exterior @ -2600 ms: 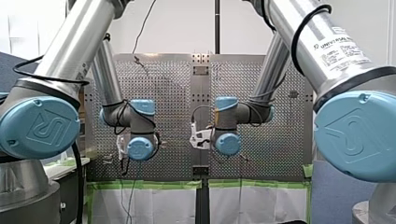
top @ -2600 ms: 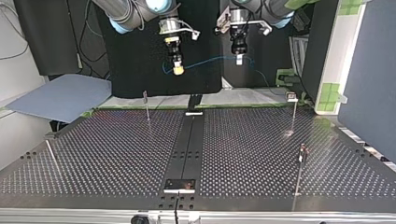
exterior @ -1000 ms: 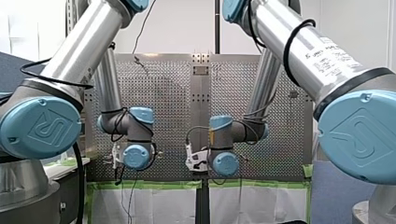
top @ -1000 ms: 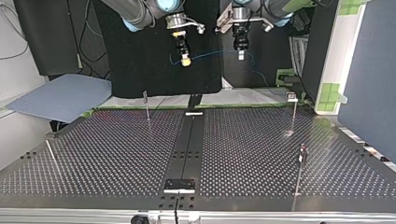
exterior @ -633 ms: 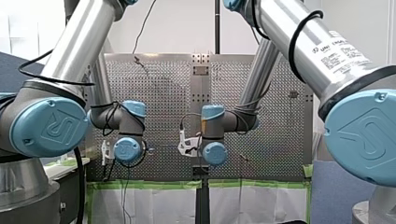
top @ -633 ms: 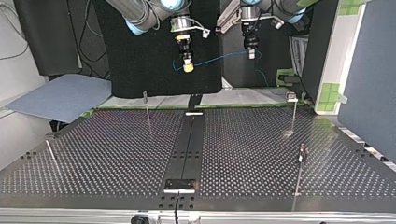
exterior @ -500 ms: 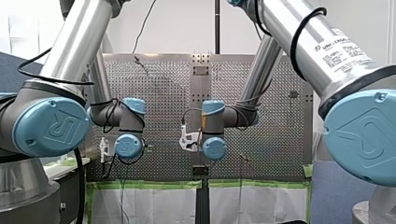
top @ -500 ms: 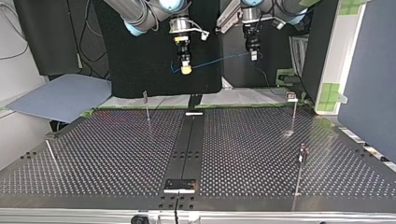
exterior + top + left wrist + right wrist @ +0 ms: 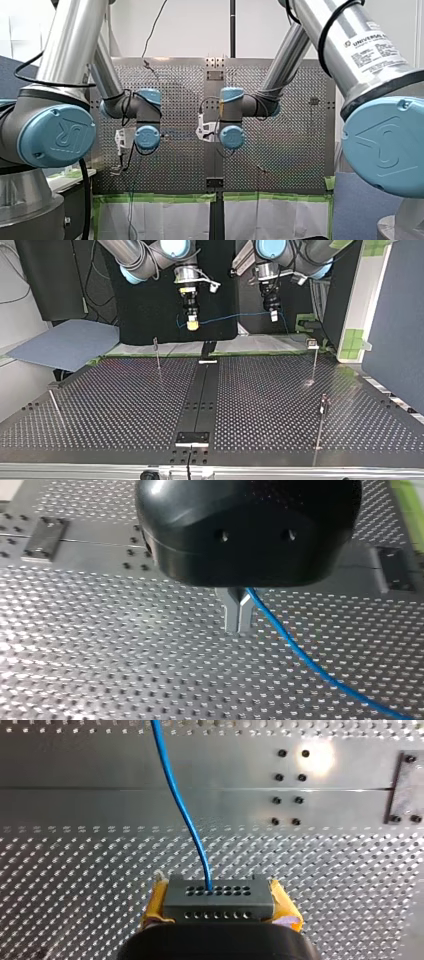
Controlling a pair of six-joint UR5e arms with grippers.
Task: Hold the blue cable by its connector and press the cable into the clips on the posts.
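Right tool (image 9: 218, 904) clamps connector (image 9: 218, 894) between yellow pads (image 9: 155, 904), left tool (image 9: 238, 614) pinches cable (image 9: 232, 316) further along, so the span hangs stretched across top view's upper middle, clear of posts (image 9: 157, 352), likely ready for lowering.

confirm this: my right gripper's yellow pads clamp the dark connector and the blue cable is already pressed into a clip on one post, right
Not quite. The blue cable is not clipped in: the top view shows it strung in the air between my right gripper and my left gripper, clear of the posts. My right gripper's yellow pads do clamp the dark connector.
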